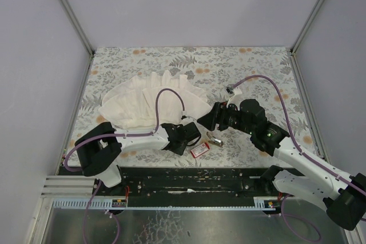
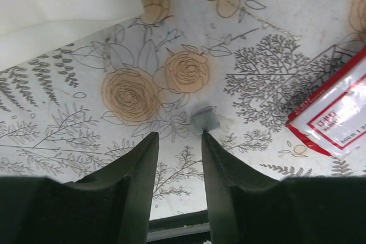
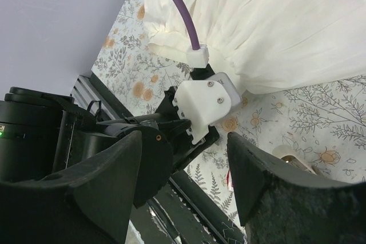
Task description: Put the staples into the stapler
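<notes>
Staples (image 2: pixel 206 120) lie on the counter (image 2: pixel 269 21) near its near edge, beside my parted, empty left claw (image 2: pixel 179 136); closing may flick them away. Right claw (image 3: pixel 184 141) gapes.

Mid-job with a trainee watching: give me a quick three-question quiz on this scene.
1. True or false: the red box lies on the white cloth.
2. What sits just past the tips of the left gripper? A) a small silvery piece B) a pen C) a cup
3. Fill in: the right gripper is ____ (open or shut).
Key: 1 false, it lies on the patterned table, off the cloth; 2 A; 3 open.
</notes>
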Controlling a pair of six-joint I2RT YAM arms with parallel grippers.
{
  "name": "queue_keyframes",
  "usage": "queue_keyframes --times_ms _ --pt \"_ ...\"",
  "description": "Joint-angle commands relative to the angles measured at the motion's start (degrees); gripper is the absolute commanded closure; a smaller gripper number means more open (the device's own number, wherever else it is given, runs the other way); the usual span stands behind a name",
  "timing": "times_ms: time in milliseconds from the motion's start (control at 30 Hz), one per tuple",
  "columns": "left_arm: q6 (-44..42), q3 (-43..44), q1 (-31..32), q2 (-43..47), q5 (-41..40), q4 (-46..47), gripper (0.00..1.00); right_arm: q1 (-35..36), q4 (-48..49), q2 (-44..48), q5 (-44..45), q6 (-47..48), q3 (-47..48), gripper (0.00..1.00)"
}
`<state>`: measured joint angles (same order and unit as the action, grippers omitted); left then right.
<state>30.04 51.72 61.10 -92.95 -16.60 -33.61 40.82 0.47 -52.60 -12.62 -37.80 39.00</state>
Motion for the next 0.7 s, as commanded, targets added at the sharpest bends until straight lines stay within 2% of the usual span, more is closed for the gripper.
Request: queue_keyframes --times_ms 0,133,400,533,667 --pt "2.5 1.3 0.2 -0.4 -6.7 -2.5 0.62 -0.3 1.0 0.4 0.6 3.0 0.3 0.32" --pt "3.4 1.5 -0.5 0.1 -7.9 0.3 0.56 -0.2 -0.8 -2.0 -1.3 8.7 1.5 0.32" --pt "4.5 1.6 -4.3 2.8 -6.8 4.9 0.53 0.0 -4.5 -7.0 -3.9 15.6 3.2 0.36" --pt "3.1 -0.4 -6.4 8.1 -5.9 5.1 0.49 0.8 -6.0 -9.0 -1.5 15.4 4.3 0.39" --pt "-0.2 -2.0 -11.7 15.3 -1.4 5.1 0.44 4.9 -10.8 -12.4 6.3 14.3 9.0 0.43"
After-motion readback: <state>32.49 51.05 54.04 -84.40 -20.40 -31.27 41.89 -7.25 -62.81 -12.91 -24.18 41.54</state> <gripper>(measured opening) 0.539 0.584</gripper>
